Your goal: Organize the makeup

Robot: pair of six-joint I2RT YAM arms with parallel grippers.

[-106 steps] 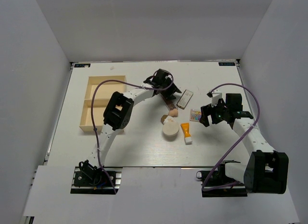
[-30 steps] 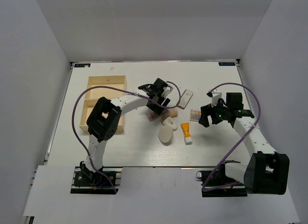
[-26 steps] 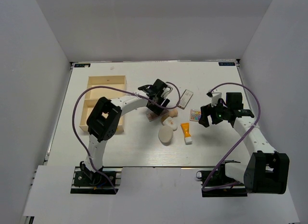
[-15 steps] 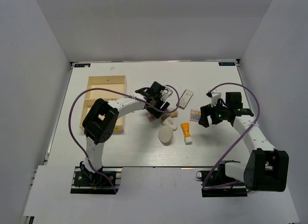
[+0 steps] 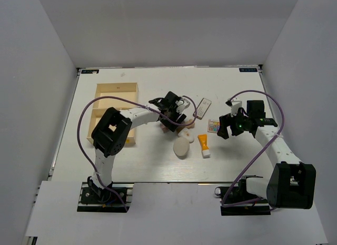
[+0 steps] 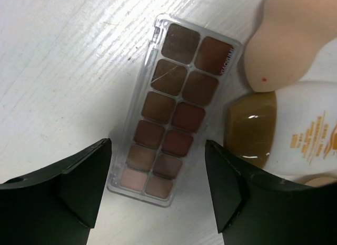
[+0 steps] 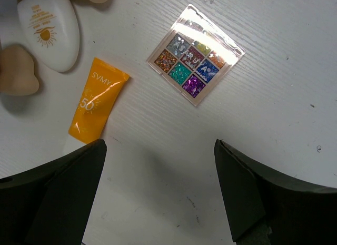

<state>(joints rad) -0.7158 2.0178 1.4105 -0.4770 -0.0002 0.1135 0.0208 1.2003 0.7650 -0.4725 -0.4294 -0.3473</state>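
A clear 12-pan brown case (image 6: 176, 110) lies flat, just beside the beige sponge (image 6: 281, 45); orange tube (image 7: 97, 100) and multicolour palette (image 7: 196, 55) lie apart, flat.

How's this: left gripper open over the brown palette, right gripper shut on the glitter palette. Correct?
No. Right wrist view: the right gripper is open, the glitter palette lying free ahead of it. The left gripper is open over the brown palette.

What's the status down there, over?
Left gripper open over brown palette. Right gripper open beside glitter palette. Sponge and white bottle crowd brown palette's side.
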